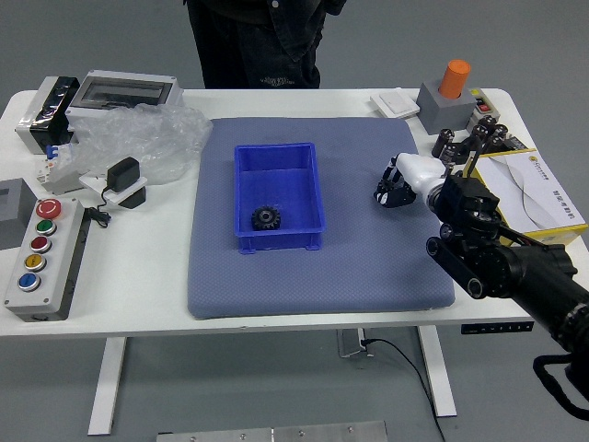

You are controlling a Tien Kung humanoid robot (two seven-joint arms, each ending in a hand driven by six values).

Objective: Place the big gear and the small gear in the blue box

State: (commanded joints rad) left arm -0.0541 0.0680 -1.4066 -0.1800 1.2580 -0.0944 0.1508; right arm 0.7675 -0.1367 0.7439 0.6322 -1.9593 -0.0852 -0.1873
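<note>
Gear, black, toothed, one (266, 218): in the blue open-topped plastic box (276, 175), near end; presumably light, rigid, best pinched at its rim. Second gear: not distinguishable. Right robot hand, black and white (410, 180): over the blue-grey mat (322, 287), beside the box; grip state cannot be told.

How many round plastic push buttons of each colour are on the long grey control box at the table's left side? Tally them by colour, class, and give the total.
Red buttons: 2 (one wide, one smaller)
Green button: 1
Yellow button: 1
Blue button: 1
Total: 5
</note>
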